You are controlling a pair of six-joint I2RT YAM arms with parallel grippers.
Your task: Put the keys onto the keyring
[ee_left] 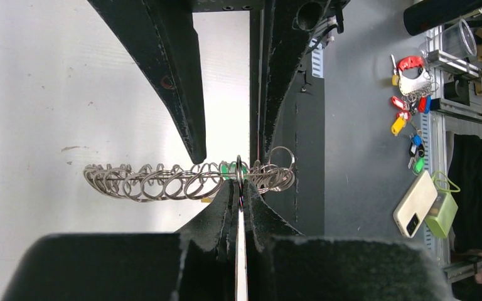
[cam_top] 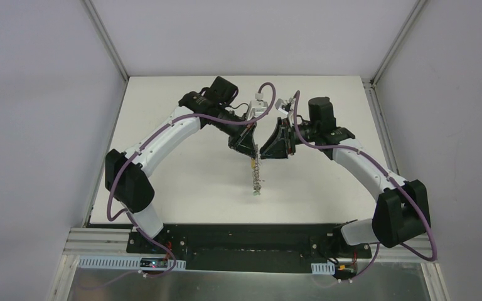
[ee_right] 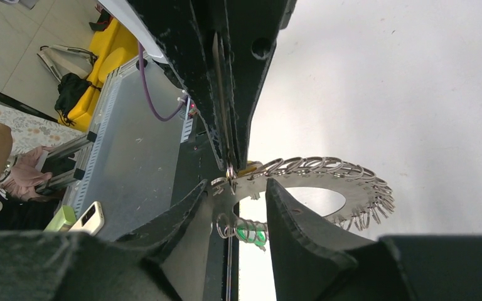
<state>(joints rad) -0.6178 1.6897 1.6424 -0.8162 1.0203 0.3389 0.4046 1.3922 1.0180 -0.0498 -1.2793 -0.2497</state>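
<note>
White table (cam_top: 182,125), keyring (ee_right: 351,182) held on edge over it, left gripper (ee_left: 240,195) clamped on keyring's rim, right gripper (ee_right: 237,188) part-open astride that rim, green key (ee_right: 251,233) among keyring's wire loops.

Soft, even light falls from overhead, leaving the matte white tabletop (cam_top: 182,188) bright, with only faint, smeared shadows under the arms. In both wrist views the close black padded fingers (ee_left: 216,219) loom blurred and underexposed, while the light-grey metal keyring (ee_right: 359,188) with its silver wire loops is crisp, glinting slightly. The white strip behind it in the left wrist view is nearly blown out.
</note>
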